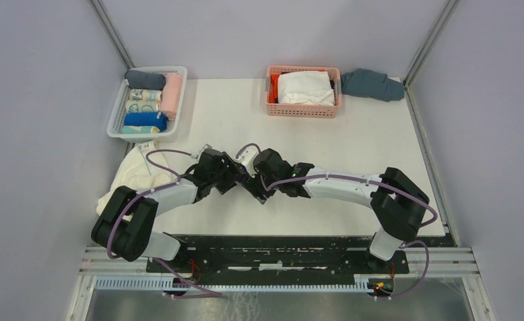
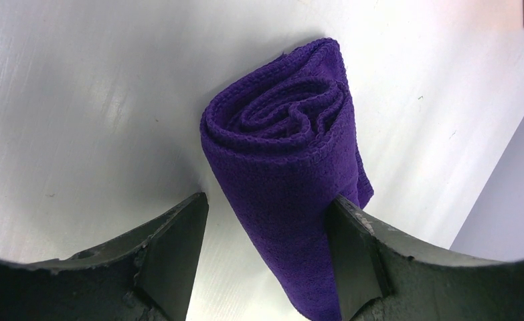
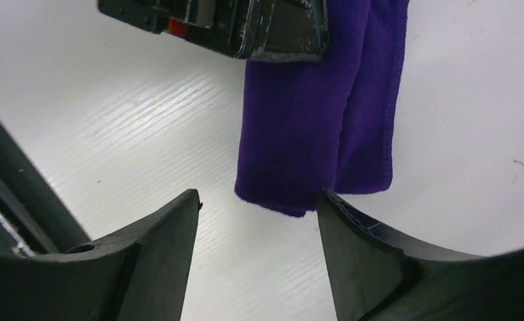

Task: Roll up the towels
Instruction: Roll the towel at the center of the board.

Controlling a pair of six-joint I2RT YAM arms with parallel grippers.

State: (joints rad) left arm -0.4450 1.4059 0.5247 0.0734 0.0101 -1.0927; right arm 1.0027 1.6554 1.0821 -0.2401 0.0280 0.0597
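Observation:
A purple towel [image 2: 279,167] lies rolled on the white table, its spiral end facing the left wrist camera. My left gripper [image 2: 267,200] is open around the roll; the right finger [image 2: 353,247] touches the cloth and a gap shows at the left finger. My right gripper [image 3: 257,195] is open and empty, just short of the roll's other end [image 3: 312,134], with the left gripper [image 3: 272,27] beyond it. In the top view both grippers, left [image 1: 235,175] and right [image 1: 257,190], meet at the table's near middle and hide the towel.
A white basket [image 1: 122,124] with several rolled towels stands at the back left. A pink basket [image 1: 304,110] holds a white towel [image 1: 306,87]. A grey-blue towel [image 1: 373,83] lies at the back right. A cream towel [image 1: 135,174] lies by the left arm.

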